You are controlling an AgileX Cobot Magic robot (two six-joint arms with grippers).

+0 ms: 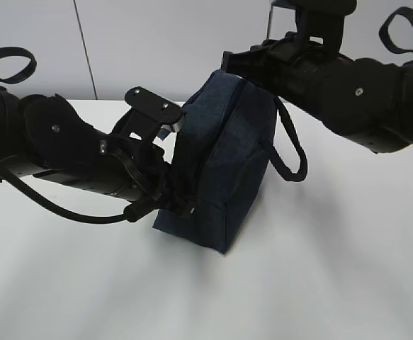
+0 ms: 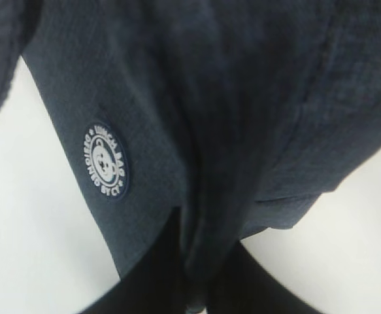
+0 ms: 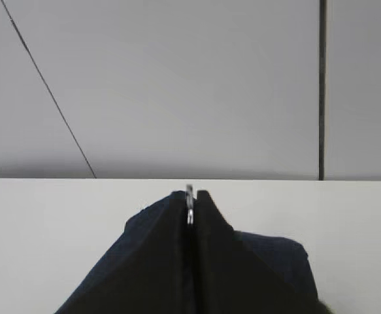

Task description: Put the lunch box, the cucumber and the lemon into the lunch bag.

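The dark navy lunch bag (image 1: 224, 163) stands tilted in the middle of the white table. My left gripper (image 1: 172, 193) is shut on a fold of fabric at the bag's lower left side. In the left wrist view the fold (image 2: 210, 216) runs between the dark fingers (image 2: 154, 275), beside the white round logo (image 2: 105, 161). My right gripper (image 1: 229, 67) is at the bag's top corner. In the right wrist view it (image 3: 190, 196) is shut on the metal ring pull (image 3: 189, 208). The lunch box, the cucumber and the lemon are out of view.
One looped handle (image 1: 292, 152) hangs off the bag's right side. The white table (image 1: 348, 269) stretches in front and to the right. A grey wall (image 1: 156, 42) stands behind.
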